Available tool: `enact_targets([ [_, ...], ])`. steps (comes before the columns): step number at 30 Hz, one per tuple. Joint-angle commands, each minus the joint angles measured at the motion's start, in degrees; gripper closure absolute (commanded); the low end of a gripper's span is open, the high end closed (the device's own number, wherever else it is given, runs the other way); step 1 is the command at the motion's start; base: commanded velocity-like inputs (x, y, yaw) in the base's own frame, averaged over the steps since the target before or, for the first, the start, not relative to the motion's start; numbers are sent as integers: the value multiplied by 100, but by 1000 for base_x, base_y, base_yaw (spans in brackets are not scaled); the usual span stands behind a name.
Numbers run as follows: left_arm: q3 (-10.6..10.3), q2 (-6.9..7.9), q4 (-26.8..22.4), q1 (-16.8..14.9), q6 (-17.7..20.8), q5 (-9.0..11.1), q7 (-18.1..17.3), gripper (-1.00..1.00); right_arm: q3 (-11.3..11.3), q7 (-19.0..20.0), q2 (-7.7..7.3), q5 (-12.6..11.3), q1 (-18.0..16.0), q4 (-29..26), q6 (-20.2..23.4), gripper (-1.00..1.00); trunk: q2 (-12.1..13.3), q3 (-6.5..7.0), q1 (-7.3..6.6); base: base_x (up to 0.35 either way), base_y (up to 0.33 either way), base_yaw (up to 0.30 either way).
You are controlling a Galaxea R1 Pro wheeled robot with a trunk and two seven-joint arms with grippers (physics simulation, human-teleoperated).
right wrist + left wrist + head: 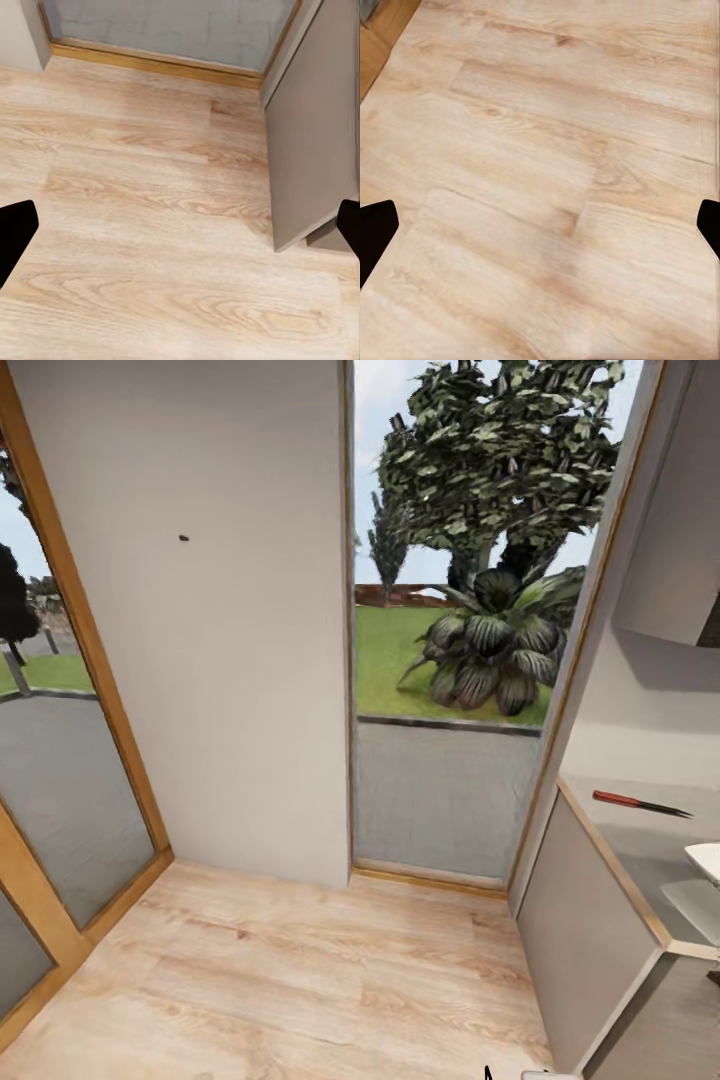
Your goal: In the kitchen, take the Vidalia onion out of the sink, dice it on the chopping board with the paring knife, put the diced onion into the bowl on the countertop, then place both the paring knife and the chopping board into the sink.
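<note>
Both arms hang low over the wood floor [540, 187]. Left gripper [540, 229]: its dark fingers [376, 232] sit at opposite edges of the left wrist view, spread wide, nothing between them. Right gripper [180, 229]: fingers [15, 232] likewise wide apart and empty, with the end panel of the cabinet [304, 127] just beyond. Judged a transit posture, arms tucked clear while the base drives; no task step started. In the head view the bench [640, 840] comes in at the right, edged in light wood. The paring knife [640, 803] lies flat on it, red handle toward the window, dark blade pointing away from it. Just nearer than the knife, a white glossy corner, probably the bowl [705, 860], cut by the frame edge. Beyond the bench: the window [445, 660], with a tree and lawn outside.
</note>
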Motion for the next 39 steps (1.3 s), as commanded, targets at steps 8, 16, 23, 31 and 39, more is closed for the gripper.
enact_targets([
  [8, -18, 0, 22, -11, -41, 40, -1, -100, -18, -28, 3, 61, -4, 7, -19, -100, -13, 13, 6, 212, 7, -212],
  [16, -18, 0, 22, -11, -41, 40, -5, -100, -18, -28, 3, 61, -6, 7, -20, -100, -13, 41, 6, 210, 0, -212],
  [23, -18, 0, 22, -11, -41, 40, -7, -100, -18, -28, 3, 61, -3, 7, -20, -100, -13, 67, 6, 166, 3, -212],
  [31, -18, 0, 22, -11, -41, 40, -4, -100, -12, -28, 10, 61, -3, 7, -20, -100, -13, 97, 6, 179, 174, -212],
  [39, -18, 0, 22, -11, -41, 40, -4, -100, -11, -28, 8, 61, -4, 7, -20, -100, -13, 130, 6, 198, 226, -212],
])
